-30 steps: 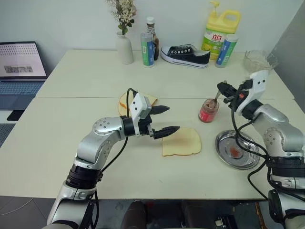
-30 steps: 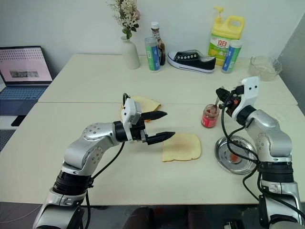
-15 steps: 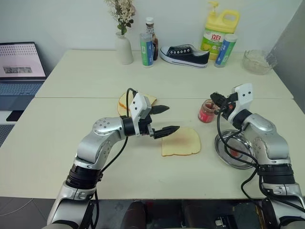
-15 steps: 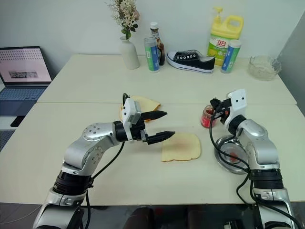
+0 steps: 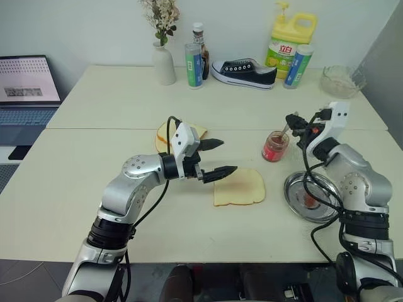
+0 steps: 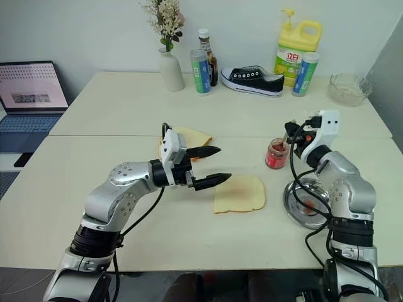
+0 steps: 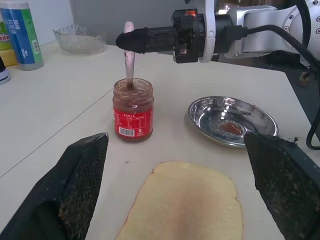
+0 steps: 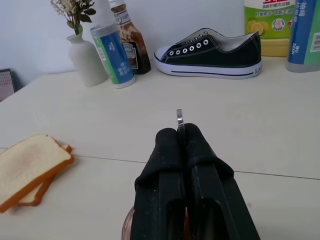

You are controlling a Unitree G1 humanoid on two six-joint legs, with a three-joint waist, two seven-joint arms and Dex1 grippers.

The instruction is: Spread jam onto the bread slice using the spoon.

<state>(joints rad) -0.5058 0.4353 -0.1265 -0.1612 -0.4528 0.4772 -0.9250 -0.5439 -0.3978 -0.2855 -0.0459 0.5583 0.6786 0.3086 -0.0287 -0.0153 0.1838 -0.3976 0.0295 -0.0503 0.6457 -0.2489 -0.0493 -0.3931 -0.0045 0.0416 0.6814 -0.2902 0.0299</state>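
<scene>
L gripper (image 5: 217, 157) hasn't budged: jaws wide, holding nothing, hovering well above the far-left edge of the bread slice (image 5: 239, 187), which lies flat on the table (image 5: 82, 157) mid-scene, w/ a faint reddish tint at centre but no real jam layer yet. Spare toast slices (image 5: 165, 133) sit behind the L arm, untouched.

Jam jar (image 5: 275, 146) stands open just R of the bread, steel dish (image 5: 313, 197) near it on the R, a red smear in its bowl.

The change is on the R side: R gripper (image 5: 295, 122), pinched tight on the spoon (image 7: 129, 55) handle, dipped low toward the jar half a sec ago and has now come back up and rolled. From the L wrist view the spoon stands near upright w/ its bowl end down inside the jar.

Judgement: it's working the spoon in the jam to load it; the carry across to the bread is still to come.
</scene>
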